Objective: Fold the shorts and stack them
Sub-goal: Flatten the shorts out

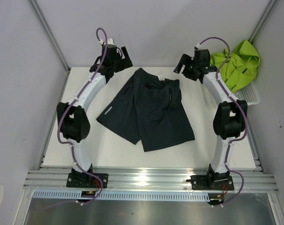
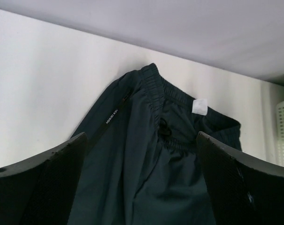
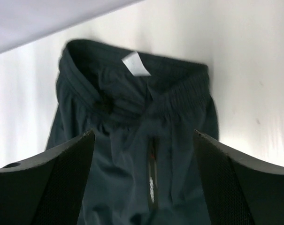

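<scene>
The dark navy shorts [image 1: 149,110] are lying spread out in the middle of the table [image 1: 109,150], their waistband [image 2: 156,89] pointing toward the far wall. The left gripper [image 1: 119,60] and right gripper [image 1: 185,66] are hanging near either end of it, jaws standing wide apart and gripping nothing. The lime green shorts [image 1: 236,63] are sitting crumpled on the white mesh basket [image 1: 252,96] at the far right.

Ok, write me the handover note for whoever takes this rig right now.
Left gripper: open, empty, over the waistband end of the dark shorts.
Right gripper: open, empty, over the same end.
Dark shorts: spread unfolded mid-table, waistband at the far side.
Green shorts: bunched in the white basket, far right.
Done: nothing folded or stacked.
Left: fold both pairs, then stack them.
</scene>
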You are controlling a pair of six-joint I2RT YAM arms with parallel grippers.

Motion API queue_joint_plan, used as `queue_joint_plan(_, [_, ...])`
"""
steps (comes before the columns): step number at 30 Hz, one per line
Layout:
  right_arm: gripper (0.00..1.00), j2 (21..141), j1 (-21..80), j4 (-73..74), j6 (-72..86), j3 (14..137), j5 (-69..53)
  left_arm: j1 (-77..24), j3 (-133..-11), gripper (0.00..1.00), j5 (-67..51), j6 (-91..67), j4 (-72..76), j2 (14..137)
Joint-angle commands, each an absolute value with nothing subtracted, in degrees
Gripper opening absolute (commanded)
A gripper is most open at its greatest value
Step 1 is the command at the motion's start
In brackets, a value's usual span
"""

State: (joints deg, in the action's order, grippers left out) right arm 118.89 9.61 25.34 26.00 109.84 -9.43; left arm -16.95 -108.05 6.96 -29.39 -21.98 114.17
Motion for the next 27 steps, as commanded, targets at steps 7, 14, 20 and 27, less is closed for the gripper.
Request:
queue_joint_plan(7, [0.83, 100.91, 13.87, 30.67, 21.35, 84.75, -2.64, -28.10, -79.48, 0.99, 7.19, -28.56, -15.48, 89.32])
queue_joint_plan(14, [0.80, 91.51, 23.10, 35.41, 22.41, 68.32, 7.29, -36.30, -57.93, 0.99, 3.25, -34.63, -6.41, 76.30])
queue_joint_plan(20, [0.64, 83.33, 32.85, 37.44, 26.26, 60.13, 11.33, -36.47, -54.41, 0.99, 4.39, -32.52, -13.96, 66.98])
queue_joint_plan(27, [0.52, 81.20, 35.77, 35.51, 29.53, 51.07, 14.76, -36.39, -47.91, 0.99, 3.34, -33.05, -16.35, 59.07])
